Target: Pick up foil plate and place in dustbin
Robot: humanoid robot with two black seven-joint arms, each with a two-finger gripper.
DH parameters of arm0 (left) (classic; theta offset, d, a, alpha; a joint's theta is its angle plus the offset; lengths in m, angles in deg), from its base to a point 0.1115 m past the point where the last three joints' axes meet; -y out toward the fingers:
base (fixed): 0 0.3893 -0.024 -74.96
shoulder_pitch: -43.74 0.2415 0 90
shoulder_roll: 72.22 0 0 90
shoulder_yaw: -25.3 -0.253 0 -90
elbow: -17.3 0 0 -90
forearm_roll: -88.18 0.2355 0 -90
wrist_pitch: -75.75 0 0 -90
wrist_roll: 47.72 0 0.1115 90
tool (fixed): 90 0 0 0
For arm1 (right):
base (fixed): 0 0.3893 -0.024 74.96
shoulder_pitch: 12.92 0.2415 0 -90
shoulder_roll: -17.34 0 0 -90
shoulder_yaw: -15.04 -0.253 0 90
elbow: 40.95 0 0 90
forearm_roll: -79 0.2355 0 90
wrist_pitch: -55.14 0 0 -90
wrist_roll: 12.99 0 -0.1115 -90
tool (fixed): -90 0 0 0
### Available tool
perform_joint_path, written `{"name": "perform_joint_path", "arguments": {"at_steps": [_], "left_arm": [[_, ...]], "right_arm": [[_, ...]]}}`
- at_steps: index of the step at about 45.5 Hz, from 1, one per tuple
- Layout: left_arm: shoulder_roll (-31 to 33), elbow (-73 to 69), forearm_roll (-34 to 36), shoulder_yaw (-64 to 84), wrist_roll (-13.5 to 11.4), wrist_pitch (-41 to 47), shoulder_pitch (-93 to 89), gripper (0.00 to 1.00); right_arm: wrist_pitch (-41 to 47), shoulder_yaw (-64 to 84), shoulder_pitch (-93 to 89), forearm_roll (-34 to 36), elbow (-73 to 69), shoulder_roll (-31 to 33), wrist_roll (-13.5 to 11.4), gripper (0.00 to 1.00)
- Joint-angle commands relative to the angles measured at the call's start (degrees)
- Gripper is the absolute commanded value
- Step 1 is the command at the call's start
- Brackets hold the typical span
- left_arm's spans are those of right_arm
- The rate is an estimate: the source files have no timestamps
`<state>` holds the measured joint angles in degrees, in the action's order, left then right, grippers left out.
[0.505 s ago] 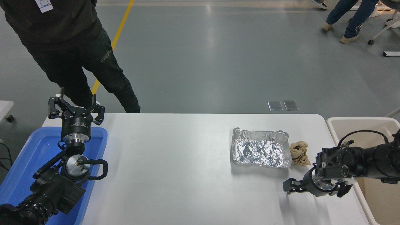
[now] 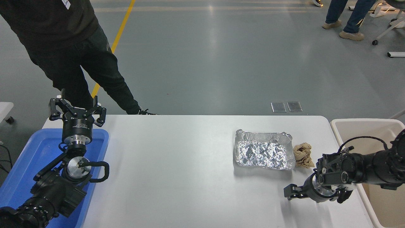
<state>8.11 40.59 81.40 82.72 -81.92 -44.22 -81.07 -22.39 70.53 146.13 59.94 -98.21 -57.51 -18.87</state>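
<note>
since half a second ago the right hand (image 2: 289, 192) has slid a little leftward and toward the near edge of the worktop (image 2: 177, 177); the person (image 2: 63, 38) at the far side has shifted a leg, and nothing on the worktop has moved. the right hand hangs low over the worktop, pointing down, near the foil plate's near right corner but apart from it; i cannot tell whether its fingers are open or closed, and it carries nothing. the foil plate (image 2: 264, 154) lies flat on the right half of the worktop, a crumpled paper wad (image 2: 303, 154) touching its right end. the dustbin (image 2: 357, 123) stands off the worktop's right edge. the left hand (image 2: 77, 110) is parked, fingers spread, over the blue tray (image 2: 28, 158). judging by this, the approach is underway, no grasp yet. next the hand should reach the plate's rim and pinch it, avoiding the wad.
</note>
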Motion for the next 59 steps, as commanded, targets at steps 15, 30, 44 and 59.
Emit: {"name": "perform_joint_path", "arguments": {"at_steps": [15, 30, 44, 59], "left_arm": [[-0.09, 0.0, 0.01, -0.03, 0.01, -0.09, 0.0, 0.99], [-0.09, 0.0, 0.01, -0.03, 0.01, -0.09, 0.0, 0.99], [-0.09, 0.0, -0.08, -0.03, 0.01, 0.0, 0.0, 0.99], [-0.09, 0.0, 0.01, -0.03, 0.01, -0.09, 0.0, 0.99]], "right_arm": [[4.13, 6.65, 31.65, 0.87, -22.88, 9.28, -0.37, 1.0], [15.55, 9.55, 54.25, 5.0, -28.08, 9.45, -0.37, 1.0], [27.16, 7.97, 67.61, 5.0, -29.48, 11.83, -0.37, 1.0], [28.93, 7.36, 70.26, 5.17, -28.34, 7.88, -0.37, 1.0]]}}
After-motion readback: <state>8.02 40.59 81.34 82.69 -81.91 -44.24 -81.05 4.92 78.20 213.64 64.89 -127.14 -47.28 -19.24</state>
